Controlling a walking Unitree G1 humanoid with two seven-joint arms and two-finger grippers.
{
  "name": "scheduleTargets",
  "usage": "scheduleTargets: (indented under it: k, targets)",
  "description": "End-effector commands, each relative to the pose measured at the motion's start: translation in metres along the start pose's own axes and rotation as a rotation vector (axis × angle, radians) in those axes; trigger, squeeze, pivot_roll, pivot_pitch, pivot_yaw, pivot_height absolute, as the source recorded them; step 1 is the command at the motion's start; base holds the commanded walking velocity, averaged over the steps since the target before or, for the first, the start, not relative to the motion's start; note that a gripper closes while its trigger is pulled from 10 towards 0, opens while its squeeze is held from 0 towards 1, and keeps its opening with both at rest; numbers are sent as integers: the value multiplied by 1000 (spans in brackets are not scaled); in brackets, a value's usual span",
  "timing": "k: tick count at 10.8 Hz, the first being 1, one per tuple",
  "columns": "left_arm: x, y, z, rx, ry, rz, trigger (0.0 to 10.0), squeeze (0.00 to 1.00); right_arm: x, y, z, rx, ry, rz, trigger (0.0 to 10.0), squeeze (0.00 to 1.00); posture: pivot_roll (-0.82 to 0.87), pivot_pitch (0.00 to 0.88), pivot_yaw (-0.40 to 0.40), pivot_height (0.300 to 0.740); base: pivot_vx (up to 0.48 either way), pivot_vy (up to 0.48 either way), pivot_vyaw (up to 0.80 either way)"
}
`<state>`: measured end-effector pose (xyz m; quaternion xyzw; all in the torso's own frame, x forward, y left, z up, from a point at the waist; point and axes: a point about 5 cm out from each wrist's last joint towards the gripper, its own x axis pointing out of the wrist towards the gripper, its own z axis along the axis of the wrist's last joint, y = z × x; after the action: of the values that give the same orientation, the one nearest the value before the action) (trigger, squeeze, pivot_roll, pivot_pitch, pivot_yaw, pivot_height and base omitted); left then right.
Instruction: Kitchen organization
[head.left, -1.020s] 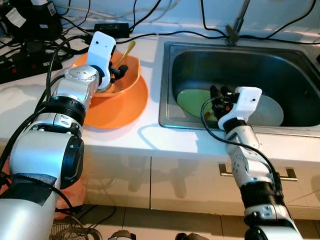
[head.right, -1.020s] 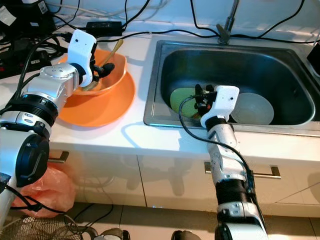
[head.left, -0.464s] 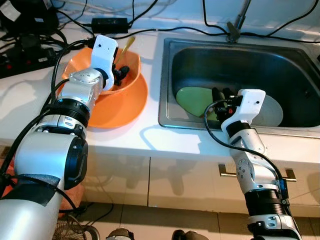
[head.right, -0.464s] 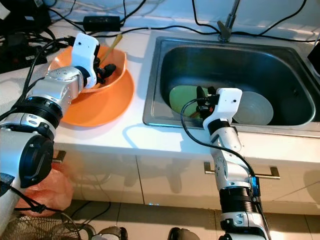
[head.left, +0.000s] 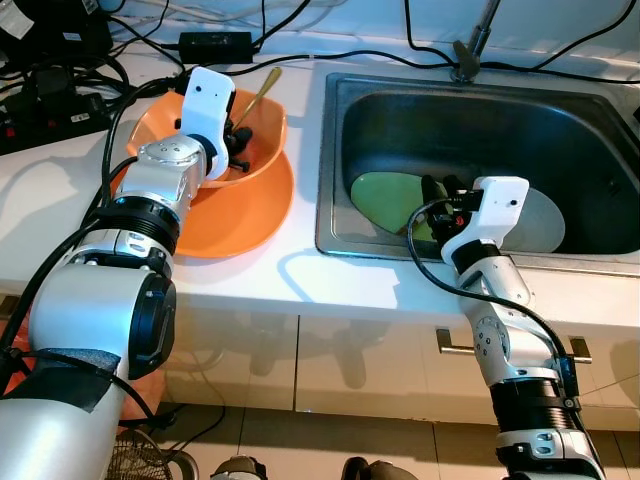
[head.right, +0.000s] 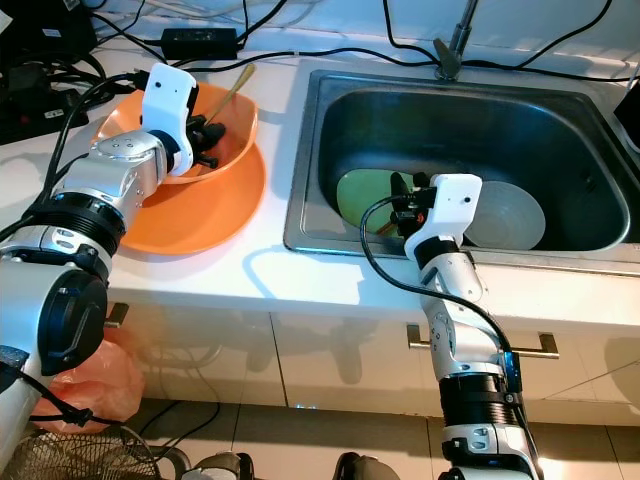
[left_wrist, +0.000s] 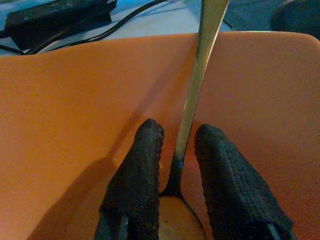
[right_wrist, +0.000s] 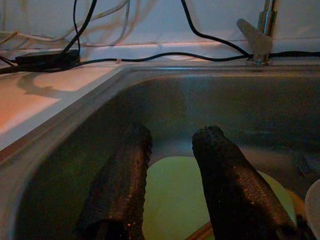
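At upper left, the left end effector (left_wrist: 172, 150) straddles the spoon (head.left: 258, 92) in the orange bowl (head.left: 262, 152), fingers slightly parted, not clamped; closing comes next. The right end effector (right_wrist: 170, 145) hangs open, empty, over the green plate (head.left: 385, 198).

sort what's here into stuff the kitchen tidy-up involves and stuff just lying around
Part of the job:
- left hand straddling the spoon in the orange bowl
- orange plate under that bowl
- right hand open over the green plate in the sink
- grey plate beside it

Just lying about:
- black cables
- power adapter
- tap
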<state>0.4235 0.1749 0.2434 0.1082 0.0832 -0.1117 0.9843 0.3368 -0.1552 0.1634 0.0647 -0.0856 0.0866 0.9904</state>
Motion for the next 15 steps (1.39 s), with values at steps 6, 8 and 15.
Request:
scheduleTargets:
  k: [6, 8, 15]
  targets:
    - [-3, 10, 3, -26, -41, 44, 0, 0, 2, 2, -14, 15, 74, 5, 10000, 0, 30, 141, -44, 740, 0, 0, 0]
    - [-7, 9, 36, -4, -223, 45, 0, 0, 4, 2, -14, 18, 73, 5, 10000, 0, 34, 136, -45, 740, 0, 0, 0]
    - [-56, -76, 103, 207, -805, -182, 10000, 0, 13, 4, -4, 34, 27, 3, 10000, 0, 36, 118, -32, 740, 0, 0, 0]
